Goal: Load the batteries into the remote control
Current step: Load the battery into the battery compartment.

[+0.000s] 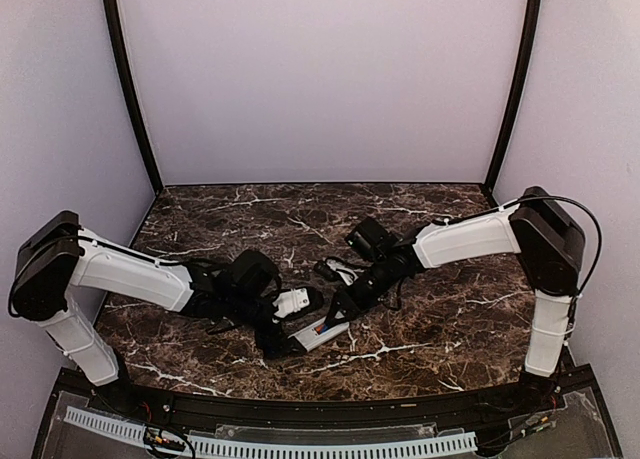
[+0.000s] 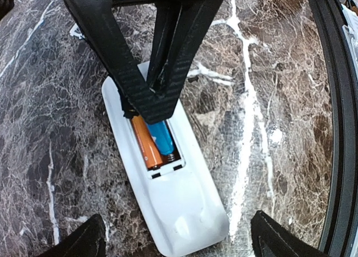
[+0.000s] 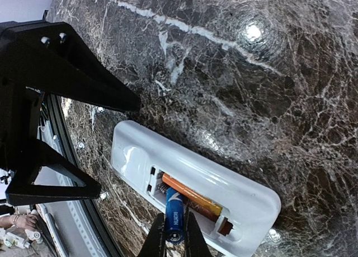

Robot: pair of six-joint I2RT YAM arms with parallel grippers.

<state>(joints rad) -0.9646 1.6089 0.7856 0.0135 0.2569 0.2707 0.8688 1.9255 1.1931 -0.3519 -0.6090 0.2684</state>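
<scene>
Orange battery (image 2: pixel 146 149) lies seated in remote control (image 2: pixel 182 209); blue battery (image 2: pixel 161 136) tilts in.

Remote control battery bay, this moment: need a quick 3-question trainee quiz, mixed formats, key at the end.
1. True or false: the orange battery lies seated in the open bay of the remote control.
2. What holds the blue battery? A) the left arm's jaws B) the right arm's jaws C) nothing, it lies loose.
3. Fill in: the left arm's jaws, hovering over the remote control, are ___ (open or shut).

Key: 1 true; 2 B; 3 open.
</scene>
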